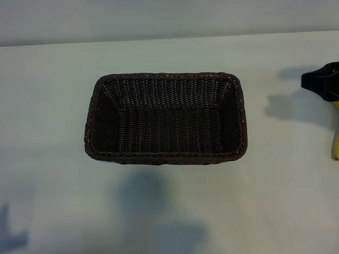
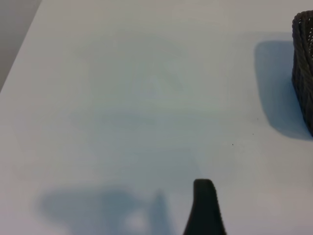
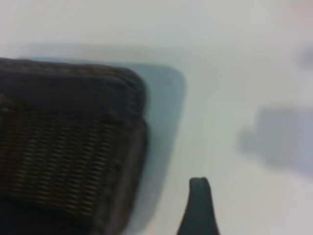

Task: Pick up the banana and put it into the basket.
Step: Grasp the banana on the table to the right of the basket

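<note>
Basket (image 3: 63, 147): dark brown wicker, one braided corner in view, resting on the pale bench (image 3: 234, 58). One dark fingertip (image 3: 198, 205) of the right gripper, just beside the basket's shadow.

No legible text — none (anywhere)

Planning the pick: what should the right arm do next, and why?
Probably lower the open right end effector onto what looks like the banana, a yellow sliver at the exterior view's right edge; the basket is empty, and the left end effector sits idle.
</note>
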### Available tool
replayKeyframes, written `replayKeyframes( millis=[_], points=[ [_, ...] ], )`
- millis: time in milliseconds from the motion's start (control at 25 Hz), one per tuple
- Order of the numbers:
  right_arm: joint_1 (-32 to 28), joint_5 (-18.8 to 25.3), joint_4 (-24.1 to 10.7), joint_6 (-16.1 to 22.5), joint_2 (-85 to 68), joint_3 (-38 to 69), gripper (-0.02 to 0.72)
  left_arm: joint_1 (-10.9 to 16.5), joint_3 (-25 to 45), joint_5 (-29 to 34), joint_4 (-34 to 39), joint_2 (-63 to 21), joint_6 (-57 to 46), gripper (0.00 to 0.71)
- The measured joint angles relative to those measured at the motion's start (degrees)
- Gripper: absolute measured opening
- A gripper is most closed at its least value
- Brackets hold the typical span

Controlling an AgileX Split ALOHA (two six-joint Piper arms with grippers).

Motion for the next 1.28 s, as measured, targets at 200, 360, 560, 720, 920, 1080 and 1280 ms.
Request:
replayKeyframes(
  millis=[200,360,560,720,920,1080,1280],
  points=[
    [0.0,2.8,-16.7,15.5,5.7,-5.8,0.571,0.0,0.0,0.0,0.0,0.0,0.0,0.561],
    [0.0,6.5,-27.5,25.5,10.1,-11.4,0.571,0.0,0.0,0.0,0.0,0.0,0.0,0.561],
    [0.0,11.5,-39.0,33.8,15.4,-16.6,0.571,0.0,0.0,0.0,0.0,0.0,0.0,0.561],
    [-0.1,13.4,-45.9,38.4,20.0,-18.3,0.571,0.0,0.0,0.0,0.0,0.0,0.0,0.561],
    [-3.0,13.6,-46.9,40.7,24.7,-19.2,0.571,0.0,0.0,0.0,0.0,0.0,0.0,0.561],
    [-5.9,13.6,-44.7,40.2,27.1,-19.2,0.571,0.0,0.0,0.0,0.0,0.0,0.0,0.561],
    [-6.8,13.5,-40.2,36.9,28.0,-19.2,0.571,0.0,0.0,0.0,0.0,0.0,0.1,0.561]
  ],
)
